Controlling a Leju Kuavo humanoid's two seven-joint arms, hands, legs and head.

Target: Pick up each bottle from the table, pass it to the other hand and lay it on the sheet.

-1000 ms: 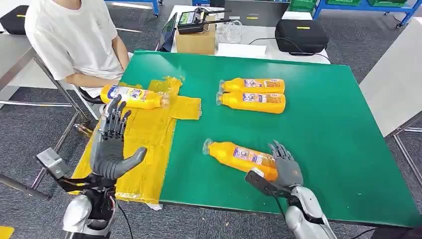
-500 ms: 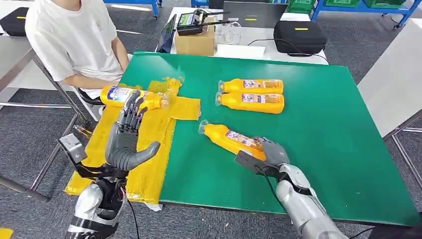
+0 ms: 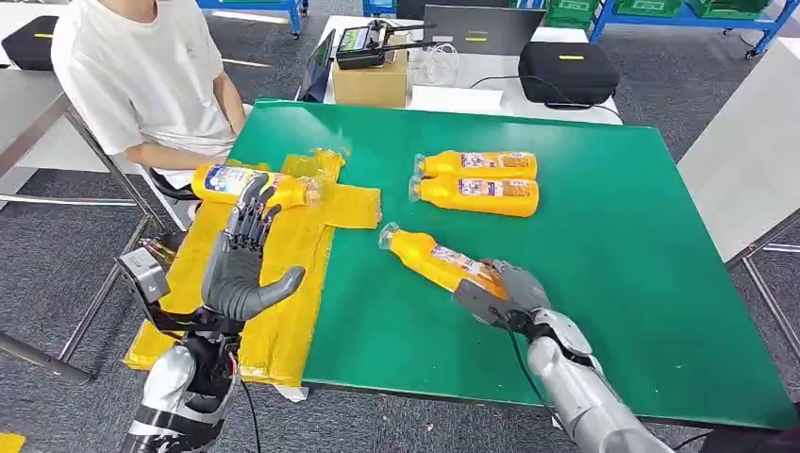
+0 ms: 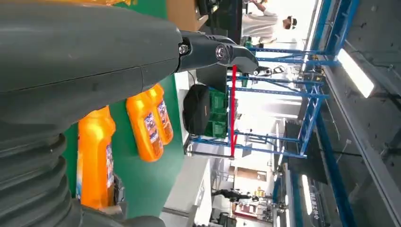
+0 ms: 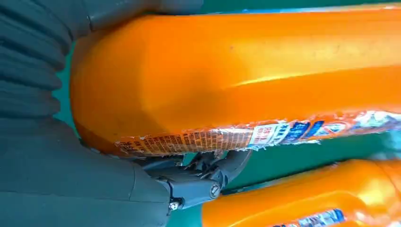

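The orange plastic bottle (image 3: 437, 261), base end gripped by the closed right hand (image 3: 505, 293) above the green table (image 3: 604, 255), still lay on it, away from the empty, spread-fingered left hand (image 3: 241, 269) over the yellow sheet (image 3: 274, 274)

Grey left hand (image 4: 71, 61), three orange bottles (image 4: 144, 125) lying on green table (image 4: 137, 179).

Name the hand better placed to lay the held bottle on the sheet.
Left. The left hand hangs open above the yellow sheet; the right hand grips the bottle over the green table.
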